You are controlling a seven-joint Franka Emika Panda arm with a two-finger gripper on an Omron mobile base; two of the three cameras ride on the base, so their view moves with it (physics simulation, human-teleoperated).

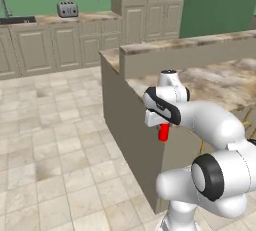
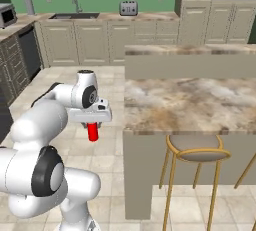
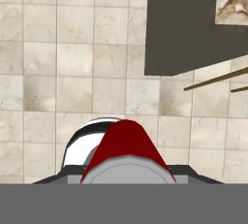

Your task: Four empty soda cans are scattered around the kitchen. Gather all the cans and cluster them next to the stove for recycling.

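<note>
Left base view: the arm [image 1: 215, 140] rises from the lower right and bends left toward mid-frame, where the gripper [image 1: 161, 125] points down with a red can [image 1: 163, 133] hanging from it. The can is upright and sits in front of the dark side wall of the island [image 1: 125, 125], above the tiled floor [image 1: 55, 140]. The fingers themselves show beside the can, below the hand, and the can hangs clear of every surface, so the pincer is gripping it with the fingers wide apart.

In the right base view, the arm comes up from the lower left, and the gripper [image 2: 93, 123] is left of centre, with the can [image 2: 93, 132] below the hand and just left of the island's edge. The island's counter [image 2: 195, 102] fills the centre right of the frame, and a stool [image 2: 195, 150] with a gold frame stands under it at the lower right. A toaster [image 2: 129, 8] sits on the back counter at top centre, with a sink [image 2: 75, 16] to its left at upper left.

In the hand view, the can [image 3: 127, 148] fills the bottom centre, seen from its top end downward, red sides widening toward the camera. The floor [image 3: 72, 63] lies beyond it, and the island's dark wall [image 3: 184, 29] takes the upper right.
</note>
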